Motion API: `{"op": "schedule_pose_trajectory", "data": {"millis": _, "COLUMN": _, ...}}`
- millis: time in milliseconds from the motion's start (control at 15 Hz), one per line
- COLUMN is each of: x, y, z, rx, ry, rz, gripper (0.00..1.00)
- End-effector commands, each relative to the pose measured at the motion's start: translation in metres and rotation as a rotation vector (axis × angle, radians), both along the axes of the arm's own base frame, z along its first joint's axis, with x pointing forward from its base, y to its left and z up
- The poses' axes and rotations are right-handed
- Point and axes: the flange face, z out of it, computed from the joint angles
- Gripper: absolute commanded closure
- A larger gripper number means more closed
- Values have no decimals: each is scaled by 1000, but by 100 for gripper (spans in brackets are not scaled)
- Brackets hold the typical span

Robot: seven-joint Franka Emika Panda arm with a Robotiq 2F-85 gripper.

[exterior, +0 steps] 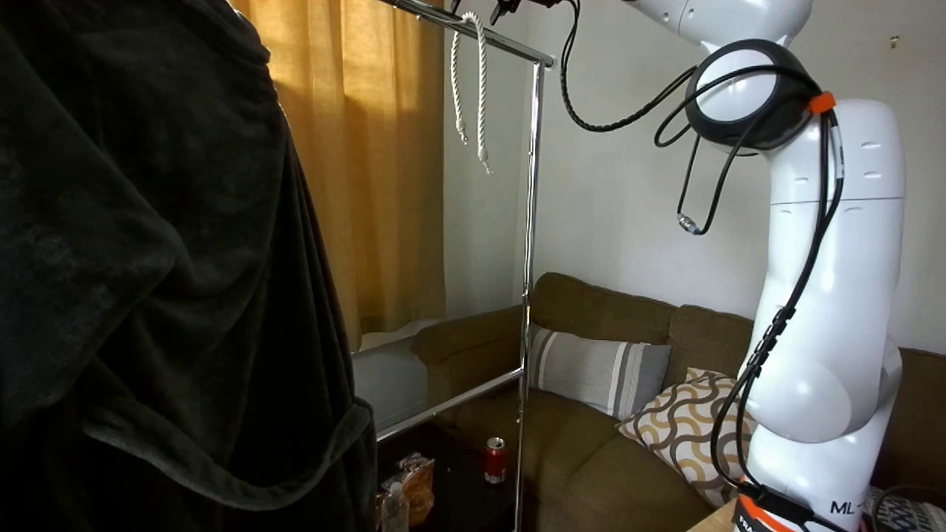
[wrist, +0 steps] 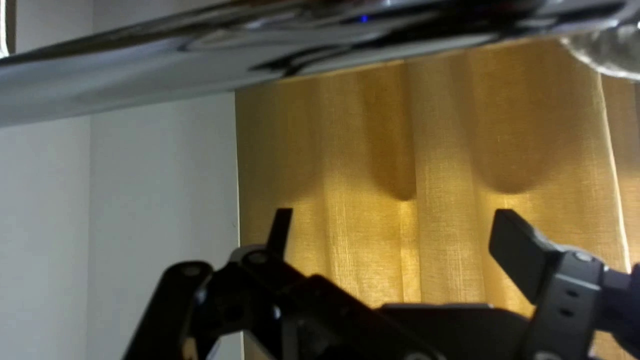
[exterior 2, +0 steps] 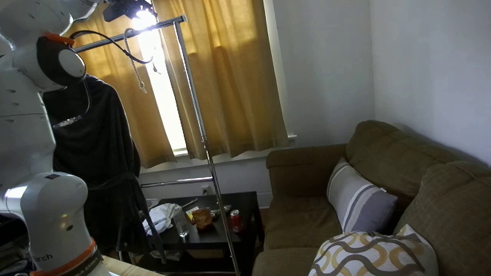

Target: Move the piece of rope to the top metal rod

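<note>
The task looks essentially done, as I judge it. The white rope (exterior: 482,89) is draped over the top metal rod (exterior: 510,45) of the garment rack (exterior 2: 198,115), near the rod's right end in both exterior views, with two uneven strands dangling below. The pincer (wrist: 392,219) is released: in the wrist view its fingers (wrist: 520,255) stand wide apart with nothing between them. In an exterior view they show only in part at the top edge, close to rope and rod; whether they touch either, I cannot tell. What remains, probably, is just to back the arm (exterior: 828,295) away without dragging the rope off.

Counting what shows: one rope with two ends; one rack, with one top rod, one lower rail (exterior: 451,403) and one upright (exterior: 533,162) in sight; one arm with one pincer. One dark robe (exterior: 185,258) is at the left. The low black counter (exterior 2: 243,201) carries one red soda can (exterior 2: 236,221) at its right, one clear bottle (exterior 2: 180,223), one orange-brown snack bag (exterior 2: 202,218) and one white cloth or bag (exterior 2: 162,216) at its left; smaller items there are too unclear to count. To the right is one brown sofa (exterior 2: 301,218) with at least two pillows: a striped pillow (exterior 2: 358,199) farther off and a swirl-patterned pillow (exterior 2: 376,253) nearer. Two yellow curtain panels (exterior 2: 238,84) hang at the far side.
</note>
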Motion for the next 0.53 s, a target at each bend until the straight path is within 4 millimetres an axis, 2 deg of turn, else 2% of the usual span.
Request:
{"op": "schedule_pose_trajectory", "data": {"millis": 0, "x": -38, "y": 1, "z": 18, "rx": 32, "ry": -12, "rz": 11, "gripper": 0}}
{"op": "schedule_pose_trajectory", "data": {"millis": 467, "x": -95, "y": -4, "z": 24, "rx": 96, "ry": 95, "rz": 14, "gripper": 0}}
